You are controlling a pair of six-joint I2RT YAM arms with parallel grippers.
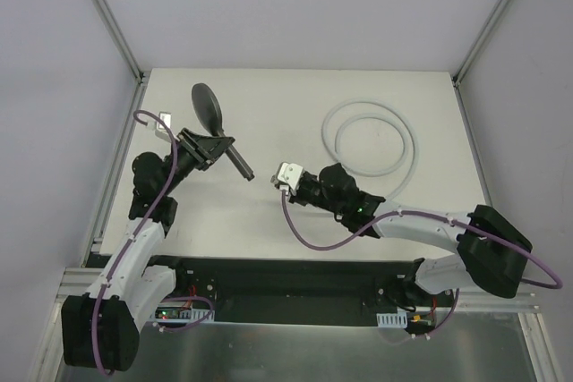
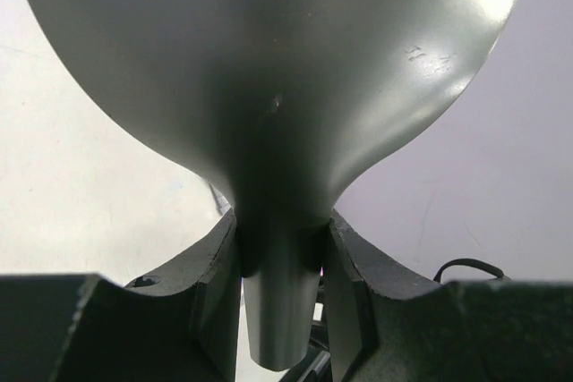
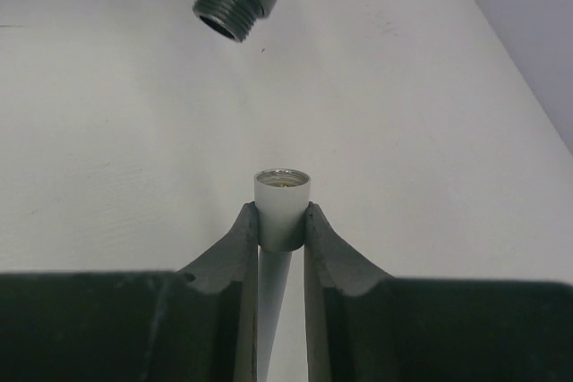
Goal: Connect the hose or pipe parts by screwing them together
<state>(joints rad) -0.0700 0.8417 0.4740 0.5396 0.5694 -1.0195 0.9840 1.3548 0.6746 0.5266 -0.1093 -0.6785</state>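
Observation:
In the top view my left gripper (image 1: 213, 146) is shut on the neck of the dark grey shower head (image 1: 208, 106), held above the table. The handle's threaded end (image 1: 247, 174) points toward the right arm. In the left wrist view the round head (image 2: 269, 69) fills the frame, and the left gripper (image 2: 282, 252) clamps the handle just below it. My right gripper (image 3: 281, 219) is shut on the pale hose's end fitting (image 3: 282, 196), whose open mouth faces the threaded end (image 3: 229, 12), a short gap apart. The rest of the hose lies coiled (image 1: 405, 136) at the right.
The white table (image 1: 295, 96) is bounded by metal frame rails (image 1: 112, 33) at the back corners and by grey walls. Purple cables (image 1: 309, 237) loop from both wrists. The arm bases stand on a dark strip at the near edge (image 1: 286, 279).

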